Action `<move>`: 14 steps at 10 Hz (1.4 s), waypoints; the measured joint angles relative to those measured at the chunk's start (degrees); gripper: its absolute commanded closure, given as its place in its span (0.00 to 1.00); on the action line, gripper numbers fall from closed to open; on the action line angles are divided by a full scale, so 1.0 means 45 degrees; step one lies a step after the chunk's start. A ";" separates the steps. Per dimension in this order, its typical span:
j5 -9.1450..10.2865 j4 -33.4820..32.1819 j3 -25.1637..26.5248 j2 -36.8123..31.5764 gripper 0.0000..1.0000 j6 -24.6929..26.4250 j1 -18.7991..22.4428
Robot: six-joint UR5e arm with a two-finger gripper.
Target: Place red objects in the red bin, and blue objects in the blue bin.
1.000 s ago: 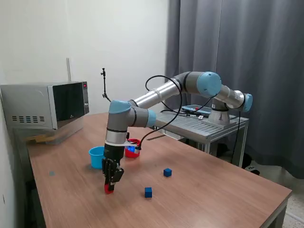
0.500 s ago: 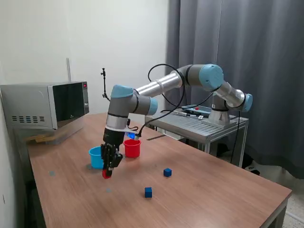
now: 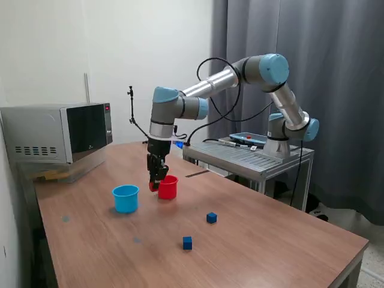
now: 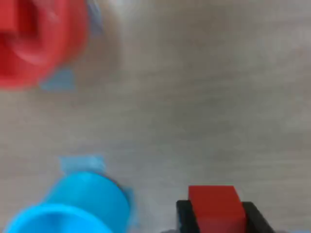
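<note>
My gripper hangs well above the table, beside the red bin on the exterior view's left. It is shut on a red cube. The wrist view shows this red cube clamped between the black fingers of the gripper. The red bin there is blurred and its inside is unclear. The blue bin stands to the exterior view's left of the red one, and the wrist view catches the blue bin too. Two blue cubes lie on the table nearer the camera.
A microwave sits at the table's back on the exterior view's left. A metal cart carrying the arm's base stands behind the table on the exterior view's right. The wooden table ends close to the right.
The gripper has lifted the red cube off the table and carried it back and toward the exterior view's right, from in front of the blue bin to beside the red bin.
</note>
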 measured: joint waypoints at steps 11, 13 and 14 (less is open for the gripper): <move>-0.0624 -0.0792 0.6277 -0.3572 1.00 0.1617 -0.1321; -0.0573 -0.1287 0.6294 -0.3575 1.00 0.1629 -0.1497; -0.0554 -0.1506 0.6246 -0.3556 1.00 0.1631 -0.1619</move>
